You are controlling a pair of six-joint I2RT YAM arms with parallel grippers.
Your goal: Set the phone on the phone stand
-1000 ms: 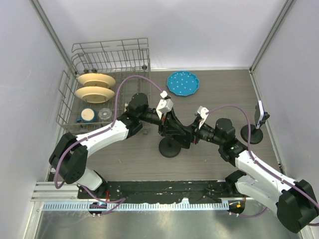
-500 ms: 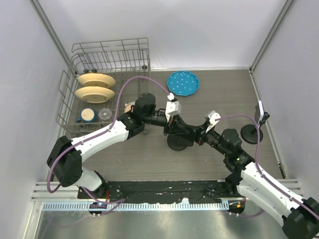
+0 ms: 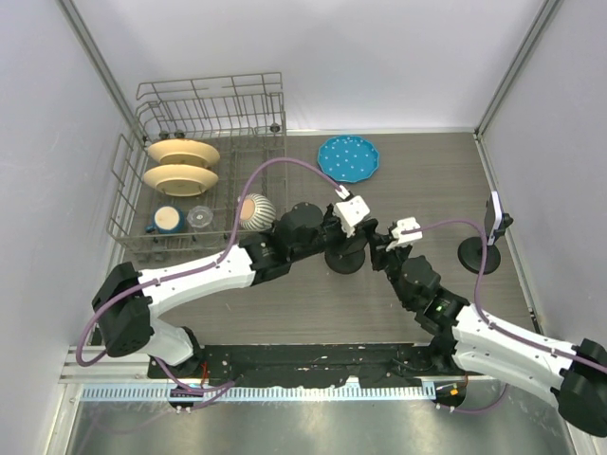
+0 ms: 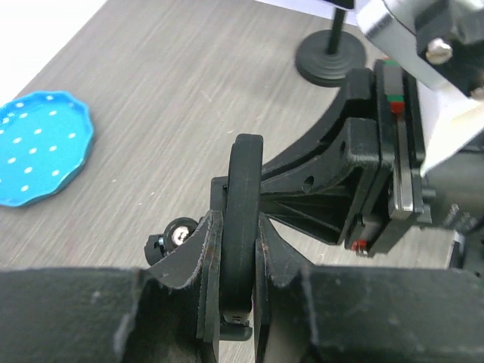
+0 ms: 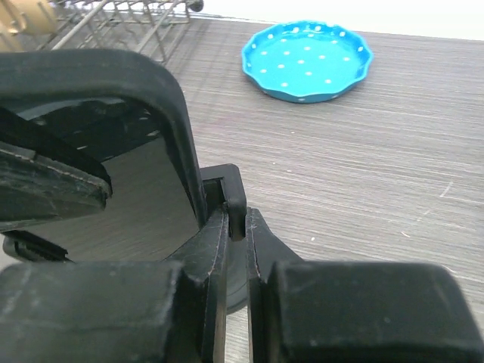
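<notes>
Left gripper point(image 4: 240, 228) is pinching phone stand point(image 3: 343, 262), table centre | right gripper point(image 5: 236, 223) is pinching its thin black edge

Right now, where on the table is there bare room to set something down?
Bare table lies between the blue plate and the stand at the right edge, and along the near edge. Crowded: the centre, where the left gripper and right gripper clamp the black stand, and the dish rack side.
</notes>
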